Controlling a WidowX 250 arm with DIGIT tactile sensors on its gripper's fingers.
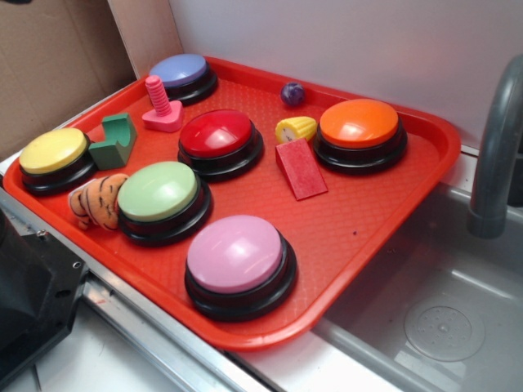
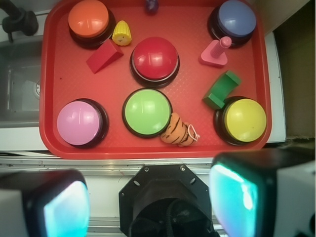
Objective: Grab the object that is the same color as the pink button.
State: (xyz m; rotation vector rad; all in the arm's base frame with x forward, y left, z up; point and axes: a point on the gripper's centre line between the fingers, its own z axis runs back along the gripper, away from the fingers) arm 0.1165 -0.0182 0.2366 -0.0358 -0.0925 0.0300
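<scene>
Pink threaded plastic bolt stands upright on triangular base.

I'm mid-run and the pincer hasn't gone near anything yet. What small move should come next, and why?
Probably advance the pincer toward the tray's far side, over the pink bolt. It matches the pink button in color and stands upright between the purple-blue button and the red button. The pincer looks open above the tray's near edge, holding nothing.
</scene>
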